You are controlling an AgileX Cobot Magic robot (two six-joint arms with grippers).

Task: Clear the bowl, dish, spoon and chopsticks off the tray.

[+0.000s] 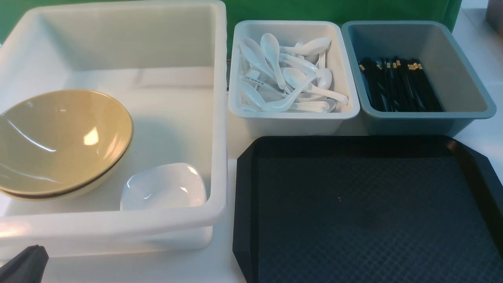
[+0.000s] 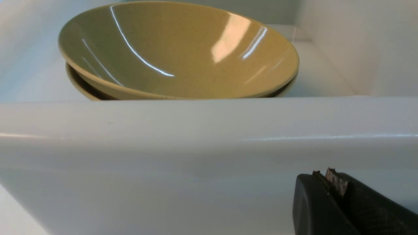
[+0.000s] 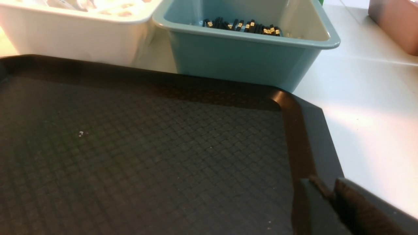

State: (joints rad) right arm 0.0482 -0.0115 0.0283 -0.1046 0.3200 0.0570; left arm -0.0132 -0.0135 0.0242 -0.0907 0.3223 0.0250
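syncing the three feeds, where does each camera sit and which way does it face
Front view: between the arms, looking forward and down over the big white bin, tray and two small bins; only the left gripper shows.
Left wrist view: low outside the big bin's wall, facing the stacked bowls, seen in both; shut gripper in the corner.
Right wrist view: over the tray, facing the grey-blue bin; right gripper in the corner.

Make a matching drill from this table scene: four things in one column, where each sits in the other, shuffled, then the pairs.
Things
1. glossy mustard-yellow bowl
2. white soup spoons
3. thin black chopsticks
4. black diamond-textured plastic tray

Places
A. grey-blue bin
B. on the tabletop, nearest the robot
C. large white tub
D. small white bin

Pairs: 1-C, 2-D, 3-A, 4-B
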